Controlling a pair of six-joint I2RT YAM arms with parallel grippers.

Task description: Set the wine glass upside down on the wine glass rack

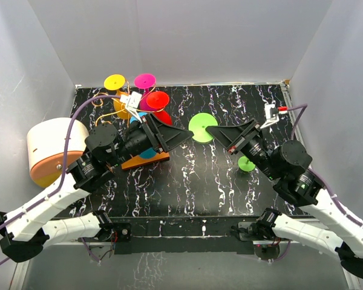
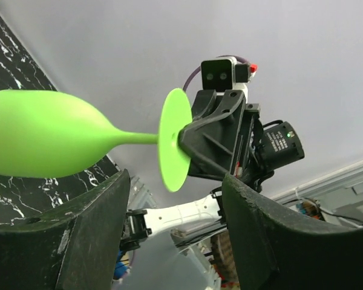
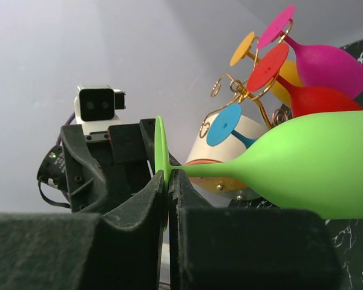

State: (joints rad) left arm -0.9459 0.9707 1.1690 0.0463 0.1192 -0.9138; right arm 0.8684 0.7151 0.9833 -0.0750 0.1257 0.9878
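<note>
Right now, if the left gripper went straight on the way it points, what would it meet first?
Probably the foot of the green wine glass, pinched by the shut right gripper just ahead of the open left gripper; depth is uncertain.

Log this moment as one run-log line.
right claw: shut on green wine glass at its foot | left claw: open, not gripping | wine glass rack: green glass not yet hung

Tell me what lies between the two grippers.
The green wine glass, by its foot: in the top view it sits between the left gripper, open, and the right gripper, shut on the foot's rim.
</note>
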